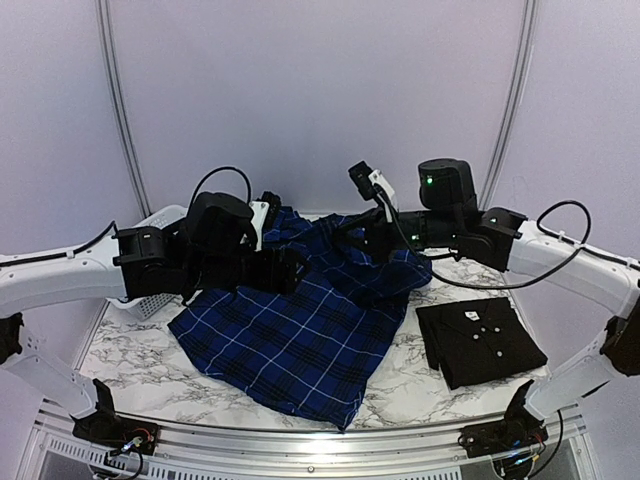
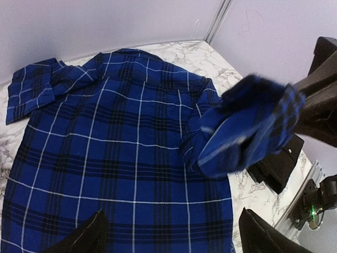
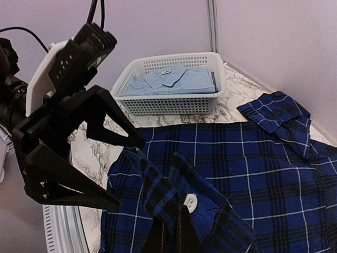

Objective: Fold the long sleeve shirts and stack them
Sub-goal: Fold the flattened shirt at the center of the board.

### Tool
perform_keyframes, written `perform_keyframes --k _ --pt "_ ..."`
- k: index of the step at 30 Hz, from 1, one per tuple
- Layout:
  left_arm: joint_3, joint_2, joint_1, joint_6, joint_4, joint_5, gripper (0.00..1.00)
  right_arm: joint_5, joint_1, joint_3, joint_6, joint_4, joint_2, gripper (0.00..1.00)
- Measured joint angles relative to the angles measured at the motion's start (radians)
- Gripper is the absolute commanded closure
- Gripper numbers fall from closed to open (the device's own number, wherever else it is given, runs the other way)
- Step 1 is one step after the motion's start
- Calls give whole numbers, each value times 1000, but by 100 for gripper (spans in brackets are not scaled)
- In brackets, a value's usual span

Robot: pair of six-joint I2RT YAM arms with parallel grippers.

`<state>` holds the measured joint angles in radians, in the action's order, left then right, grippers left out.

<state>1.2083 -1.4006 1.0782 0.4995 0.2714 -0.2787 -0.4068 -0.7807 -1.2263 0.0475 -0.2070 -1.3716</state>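
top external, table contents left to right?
white basket → plaid shirt, spread out → black shirt, folded. Both end effectors overlap the plaid shirt, so they are left out.

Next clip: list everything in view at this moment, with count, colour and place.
plaid button-up cloth shirt: 1, royal blue and navy with thin white lines, spread over the middle of the table, one cuff raised
black button-up cloth shirt: 1, black with white buttons, folded, on the table at the right
pale blue cloth shirt: 1, pale blue, folded, inside the basket
white plastic lattice basket: 1, white, far left corner of the table
marble-patterned table: 1, white with grey veins, under everything
left fingers: 1 pair, black, open above the plaid shirt, holding nothing
right fingers: 1 pair, black, shut on the plaid shirt's raised cuff
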Motion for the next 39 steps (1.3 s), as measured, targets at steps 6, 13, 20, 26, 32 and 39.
perform_keyframes --k 6,13,20,26,32,39 --pt "54 -10 -55 -131 14 37 11 -7 -44 -15 -24 -12 -72 100" --pt "99 -59 -105 -233 12 184 29 -10 -53 -27 -50 -38 -86 100" --pt "116 -138 -117 -283 15 303 82 -8 -54 -39 -81 -45 -96 95" --pt "125 -142 -130 -266 14 294 100 87 -56 -48 -90 -57 -117 50" --pt "125 -142 -147 -210 14 180 100 277 -57 -10 -63 2 -83 26" --pt "145 -142 -201 -176 18 99 100 547 -51 74 0 118 -20 28"
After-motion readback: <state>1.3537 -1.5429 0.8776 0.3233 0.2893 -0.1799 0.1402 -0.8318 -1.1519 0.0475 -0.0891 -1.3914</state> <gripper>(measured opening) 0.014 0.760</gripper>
